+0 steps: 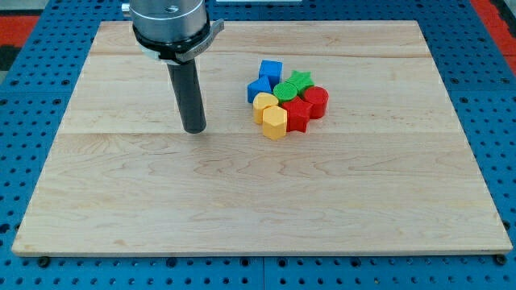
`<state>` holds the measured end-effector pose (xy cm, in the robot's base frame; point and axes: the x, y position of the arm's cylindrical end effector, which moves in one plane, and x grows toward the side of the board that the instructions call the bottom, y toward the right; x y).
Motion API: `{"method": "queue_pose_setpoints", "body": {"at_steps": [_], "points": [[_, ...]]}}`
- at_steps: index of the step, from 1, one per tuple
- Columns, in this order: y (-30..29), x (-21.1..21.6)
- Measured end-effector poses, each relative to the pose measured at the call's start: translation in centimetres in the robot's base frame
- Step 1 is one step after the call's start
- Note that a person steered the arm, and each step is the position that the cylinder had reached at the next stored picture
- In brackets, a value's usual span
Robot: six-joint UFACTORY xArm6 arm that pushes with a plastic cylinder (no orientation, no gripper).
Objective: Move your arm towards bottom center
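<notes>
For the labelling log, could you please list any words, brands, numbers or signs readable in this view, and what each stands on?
None: no readable text anywhere.
The wooden board, the cluster of coloured blocks, the rod ending in my tip and the blue pegboard are all unmarked.

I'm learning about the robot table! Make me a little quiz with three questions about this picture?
1. True or false: my tip touches the yellow blocks.
2. On which side of the block cluster does my tip stand: the view's left or right?
3. Which colour lies at the view's top of the cluster: A red, B blue, C yellow?

Key: 1 false, bare board lies between. 2 left. 3 B, the blue blocks.
</notes>
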<state>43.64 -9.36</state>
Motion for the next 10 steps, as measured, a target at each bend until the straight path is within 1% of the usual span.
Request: {"method": "queue_pose_setpoints", "body": {"at_steps": [1,2,5,8,10], "points": [[2.5,1.1],[5.4,1.1],[5.5,1.7],[5.5,4.6],[5.5,4.7]]}}
